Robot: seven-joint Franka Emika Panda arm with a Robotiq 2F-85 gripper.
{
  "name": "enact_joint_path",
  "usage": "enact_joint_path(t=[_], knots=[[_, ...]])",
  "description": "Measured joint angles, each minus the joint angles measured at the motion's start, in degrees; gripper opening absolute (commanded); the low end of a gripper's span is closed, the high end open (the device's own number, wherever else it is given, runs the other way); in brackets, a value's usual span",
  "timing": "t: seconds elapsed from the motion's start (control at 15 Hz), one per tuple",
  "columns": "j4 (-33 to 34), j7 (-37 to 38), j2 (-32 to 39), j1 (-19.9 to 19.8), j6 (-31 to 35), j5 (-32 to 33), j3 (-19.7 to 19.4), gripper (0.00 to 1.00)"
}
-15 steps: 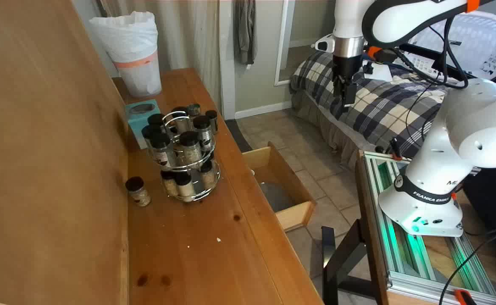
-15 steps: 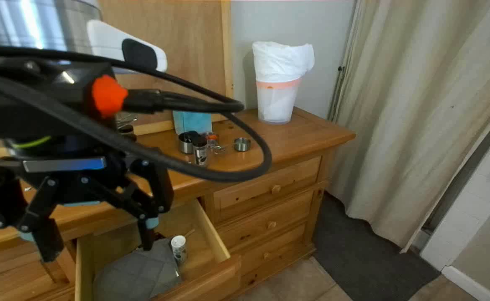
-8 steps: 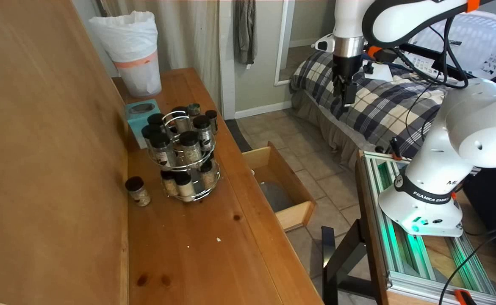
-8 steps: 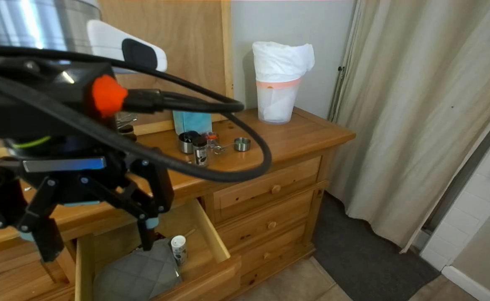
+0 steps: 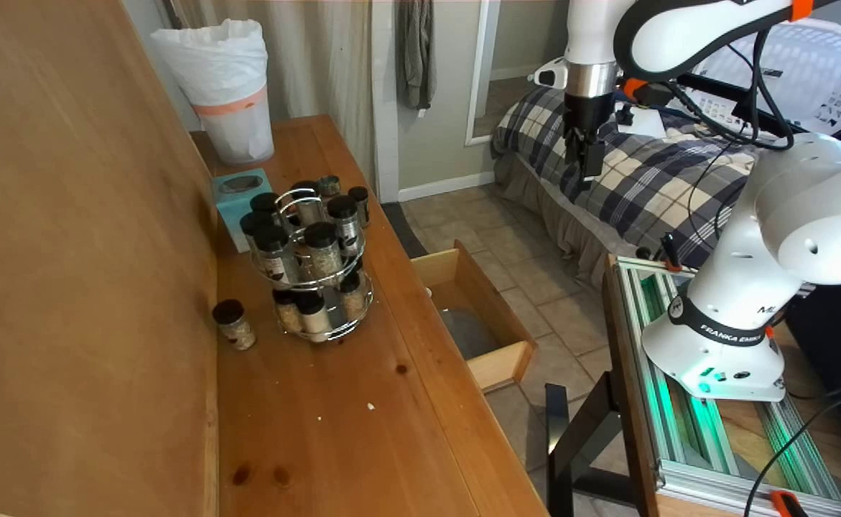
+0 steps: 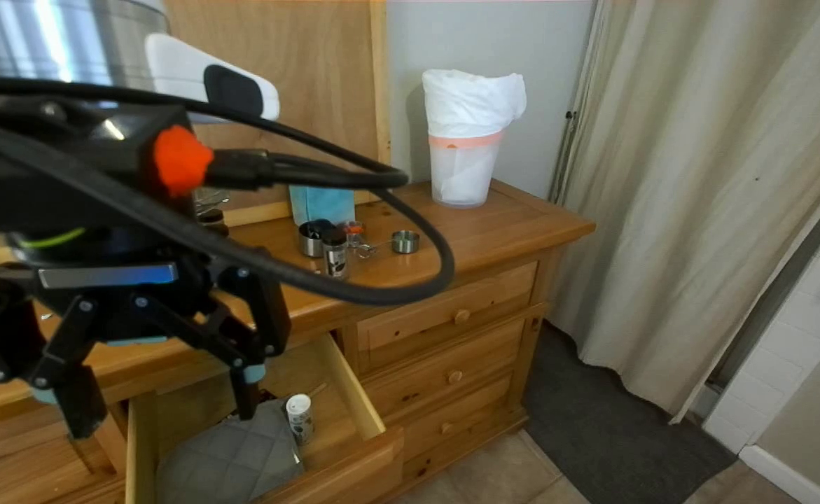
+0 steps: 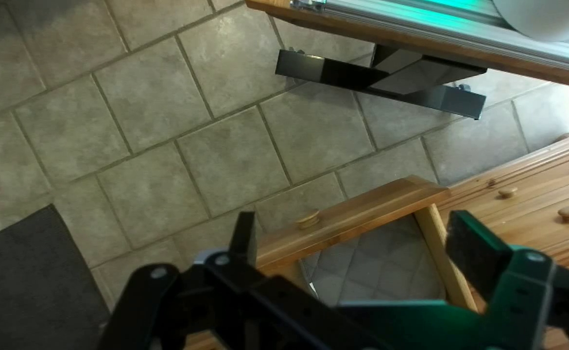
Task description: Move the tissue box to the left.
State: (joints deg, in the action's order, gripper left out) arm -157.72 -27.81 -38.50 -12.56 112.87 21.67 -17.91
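Observation:
The light teal-blue tissue box (image 5: 237, 208) stands on the wooden dresser top against the back panel, with its dark oval opening facing up. It is beside the spice rack, which hides part of it. In an exterior view, the tissue box (image 6: 322, 206) is partly covered by the arm's cable. My gripper (image 6: 164, 413) is open and empty, pointing down in front of the dresser above the open drawer, well away from the box. It also hangs in an exterior view (image 5: 584, 172). In the wrist view, the gripper (image 7: 357, 233) has its fingers wide apart, and the box is out of view.
A two-tier spice rack (image 5: 323, 248) full of jars stands by the box, with a single jar (image 5: 233, 324) nearby. A white bin (image 6: 469, 168) stands at the dresser's end. Jars and a metal cup (image 6: 405, 242) sit before the box. The open drawer (image 6: 353, 465) juts out.

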Motion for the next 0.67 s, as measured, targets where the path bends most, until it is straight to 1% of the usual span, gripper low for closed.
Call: enact_joint_path(t=[0.13,0.27,0.47,0.67], knots=[[0.6,0.1,0.2,0.1,-0.3,-0.3,0.0,1.00],[2.9,0.0,1.1,0.8,-1.0,-1.0,0.0,1.00],[9.2,-0.1,4.1,2.9,-2.4,-3.6,0.0,1.00],[17.0,0.0,8.7,5.5,-5.5,-9.0,0.1,1.00]])
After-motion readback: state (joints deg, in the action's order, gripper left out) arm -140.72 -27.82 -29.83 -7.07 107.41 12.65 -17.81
